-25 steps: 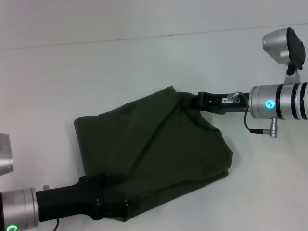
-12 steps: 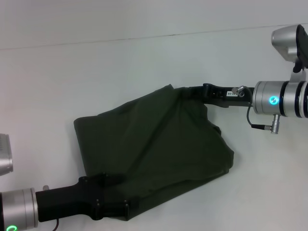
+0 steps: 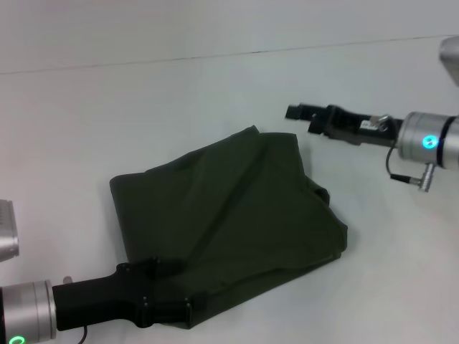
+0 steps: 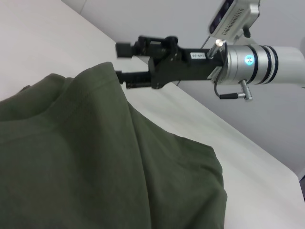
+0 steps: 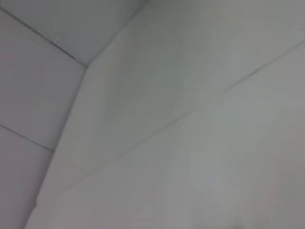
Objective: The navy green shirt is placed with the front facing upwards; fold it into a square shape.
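The left gripper (image 3: 188, 312) pinched the navy green shirt (image 3: 237, 222) at its near edge. The right gripper (image 3: 295, 112) hung apart from the cloth, its jaws spread.

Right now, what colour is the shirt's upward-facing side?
Plain dark olive green, no print showing on the shirt; head view shows it best.

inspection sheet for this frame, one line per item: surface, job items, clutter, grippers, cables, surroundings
Surface: white table, bare around the cloth.
Job's things: navy green shirt lies folded and rumpled, plain side up, no lettering showing.
Clutter: nothing seen.
Grippers: left gripper at the shirt's near edge, fingers hidden; right gripper open, clear of the far corner.
Cables: short cable loops at the right wrist.
Surroundings: pale wall behind the table.
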Motion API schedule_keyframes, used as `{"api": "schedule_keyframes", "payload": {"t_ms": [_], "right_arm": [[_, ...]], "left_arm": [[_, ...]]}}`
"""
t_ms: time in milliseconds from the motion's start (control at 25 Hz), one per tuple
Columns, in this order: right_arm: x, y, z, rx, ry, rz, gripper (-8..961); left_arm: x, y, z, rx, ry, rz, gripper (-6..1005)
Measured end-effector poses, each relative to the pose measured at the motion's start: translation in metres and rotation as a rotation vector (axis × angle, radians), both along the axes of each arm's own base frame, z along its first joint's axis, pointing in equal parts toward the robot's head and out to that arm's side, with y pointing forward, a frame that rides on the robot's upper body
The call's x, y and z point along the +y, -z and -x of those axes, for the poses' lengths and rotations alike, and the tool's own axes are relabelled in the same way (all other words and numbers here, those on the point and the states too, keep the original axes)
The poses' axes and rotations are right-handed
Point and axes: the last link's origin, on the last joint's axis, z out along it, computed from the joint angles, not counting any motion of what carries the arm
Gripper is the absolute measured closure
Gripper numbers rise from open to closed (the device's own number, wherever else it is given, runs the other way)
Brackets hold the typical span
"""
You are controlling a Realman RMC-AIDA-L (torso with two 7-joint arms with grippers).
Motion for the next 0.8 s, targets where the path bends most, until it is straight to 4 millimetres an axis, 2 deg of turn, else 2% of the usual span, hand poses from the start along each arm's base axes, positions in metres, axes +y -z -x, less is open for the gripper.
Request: {"api": "schedule_keyframes", "payload": {"t_ms": [40, 160, 360, 560, 800], "right_arm": [[0.0, -0.003, 0.002, 0.009, -0.018, -0.012, 398], [-0.004, -0.007, 0.015, 0.045, -0.127, -0.019, 163], [-0.01, 0.002, 0.044, 0.088, -0.289, 0.068, 113], [-0.013, 0.022, 0.066, 0.061, -0.354, 0.221, 200], [-0.016, 0.032, 0.08, 0.048, -0.394, 0.319, 456]], "left_arm": [[0.0, 0.0, 0.0, -0.001, -0.002, 0.001, 35], [0.001, 0.0, -0.001, -0.003, -0.006, 0.005, 36], [0.001, 0.0, -0.001, -0.004, -0.006, 0.008, 36], [0.001, 0.0, -0.002, -0.007, -0.004, 0.007, 36], [0.002, -0.001, -0.003, -0.013, -0.003, 0.003, 36]]}}
